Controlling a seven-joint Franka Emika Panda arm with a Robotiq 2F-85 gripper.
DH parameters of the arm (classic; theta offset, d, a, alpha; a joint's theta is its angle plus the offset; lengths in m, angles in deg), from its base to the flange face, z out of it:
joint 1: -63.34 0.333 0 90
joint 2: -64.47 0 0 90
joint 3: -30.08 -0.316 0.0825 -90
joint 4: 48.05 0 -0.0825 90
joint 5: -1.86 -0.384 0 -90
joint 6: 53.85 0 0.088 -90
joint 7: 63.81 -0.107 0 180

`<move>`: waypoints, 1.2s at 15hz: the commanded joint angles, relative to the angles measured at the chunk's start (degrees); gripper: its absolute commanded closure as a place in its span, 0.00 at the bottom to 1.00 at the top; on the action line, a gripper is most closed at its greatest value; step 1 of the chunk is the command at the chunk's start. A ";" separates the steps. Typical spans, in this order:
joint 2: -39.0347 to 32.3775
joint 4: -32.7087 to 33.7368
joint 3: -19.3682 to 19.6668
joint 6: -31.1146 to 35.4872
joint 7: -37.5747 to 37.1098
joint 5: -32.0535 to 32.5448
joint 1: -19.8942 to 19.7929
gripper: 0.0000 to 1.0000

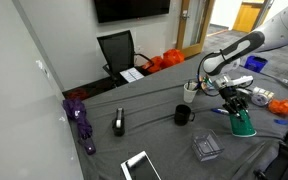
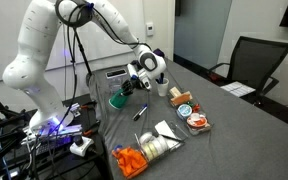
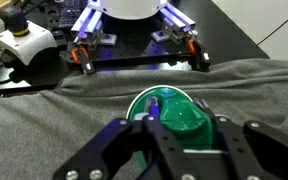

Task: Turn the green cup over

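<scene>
- The gripper (image 3: 176,123) is clamped on the green cup (image 3: 172,106), low over the grey-clothed table (image 3: 44,125) near its edge.
- The smooth, tapered plastic may slip mid-rotation, and the cup could roll off that edge.

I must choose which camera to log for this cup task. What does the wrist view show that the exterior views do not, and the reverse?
Only the wrist view: the green cup seen from above, its round end between the black fingers; whether they press it I cannot tell. Only the exterior views: the white arm as a whole, the black mug, the white cup with pens and a clear container. Both: the green cup, the gripper at it, and the gray cloth.
</scene>
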 commanded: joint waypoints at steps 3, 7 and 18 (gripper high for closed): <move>-4.56 4.34 -0.12 -4.60 -3.16 -1.08 -0.43 0.86; -6.67 5.56 -0.09 -6.41 -4.55 -1.61 -0.47 0.86; -8.13 6.75 0.63 -5.84 -9.07 -3.48 0.46 0.86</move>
